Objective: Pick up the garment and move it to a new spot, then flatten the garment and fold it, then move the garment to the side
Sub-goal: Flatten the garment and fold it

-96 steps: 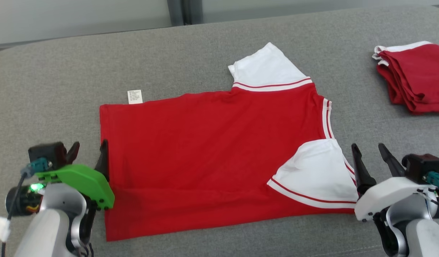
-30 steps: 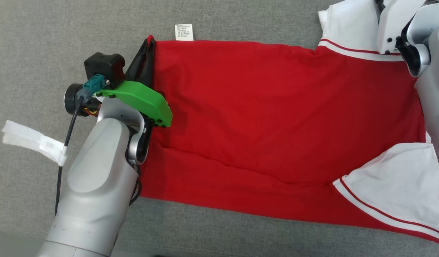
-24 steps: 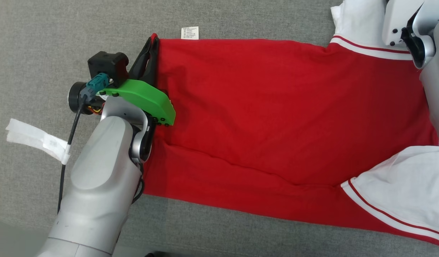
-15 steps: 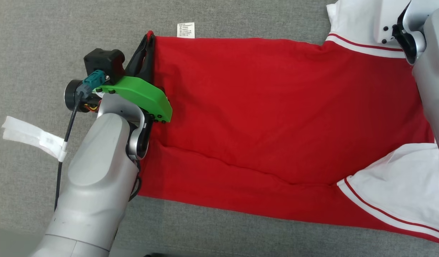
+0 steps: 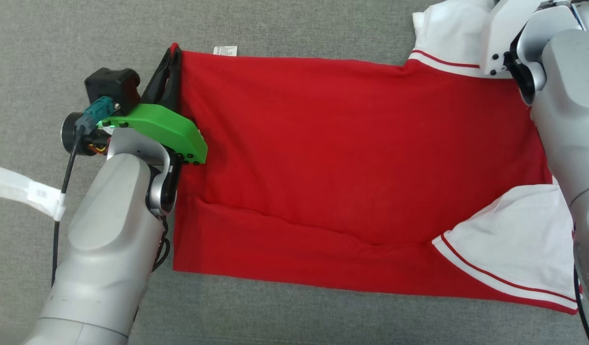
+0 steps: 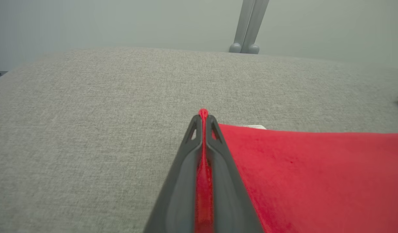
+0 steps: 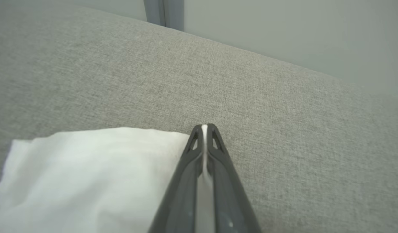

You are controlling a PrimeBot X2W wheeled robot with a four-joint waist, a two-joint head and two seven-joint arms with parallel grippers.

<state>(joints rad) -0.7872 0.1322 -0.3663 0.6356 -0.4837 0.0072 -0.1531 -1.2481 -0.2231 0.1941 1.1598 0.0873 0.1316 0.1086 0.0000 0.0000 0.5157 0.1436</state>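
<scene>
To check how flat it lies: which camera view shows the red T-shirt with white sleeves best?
Head view: the red, white-sleeved T-shirt lies spread almost whole on the grey cushion. Left wrist view: a red corner pinched in the left claw. Right wrist view: a white sleeve edge in the right claw.

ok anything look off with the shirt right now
The red shirt isn't flat: a long crease ridges its near part, the near white sleeve lies folded over the body, and the care label pokes out.
</scene>
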